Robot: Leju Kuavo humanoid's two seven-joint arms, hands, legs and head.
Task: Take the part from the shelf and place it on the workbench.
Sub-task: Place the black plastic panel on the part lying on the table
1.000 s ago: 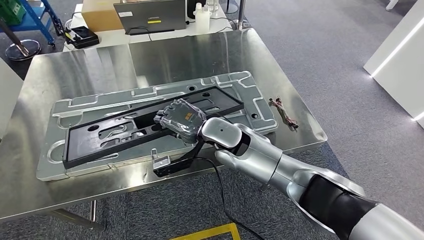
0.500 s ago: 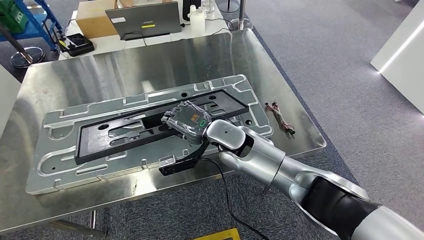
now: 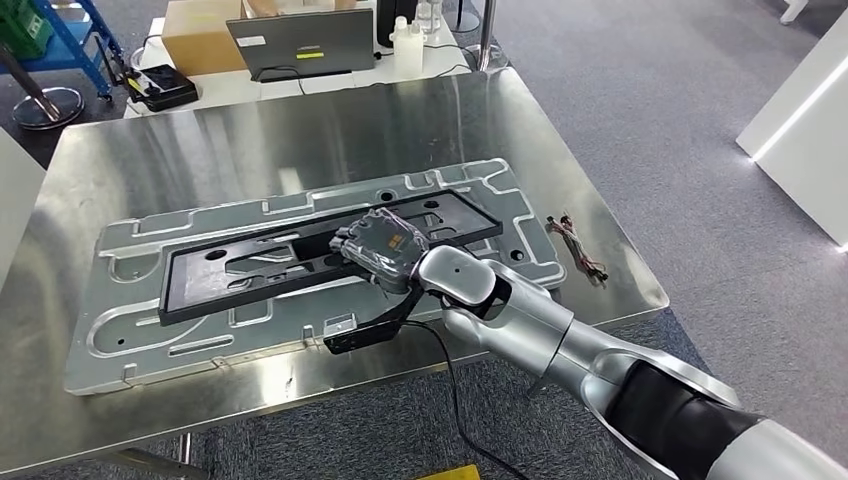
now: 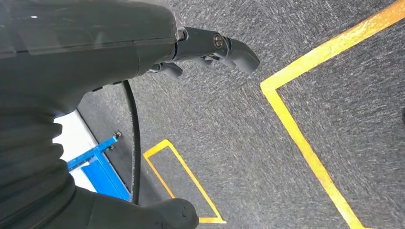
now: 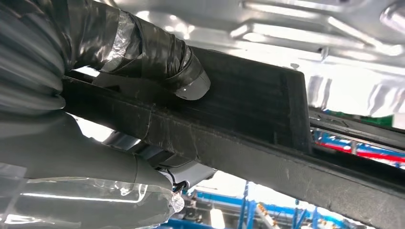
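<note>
No lettering can be read; the yellow and white stickers on the laptop (image 3: 300,40) lid are too small.

right arm: silver, reaches forward and to the left from the lower right of the head view, wrist bent | right hand (image 3: 383,243): fingers (image 5: 188,78) wrapped in tape, thumb and fingers closed on opposite faces of the black frame (image 3: 250,265) | left hand (image 4: 210,47): hangs over the floor, dark fingers held open, holding nothing
</note>
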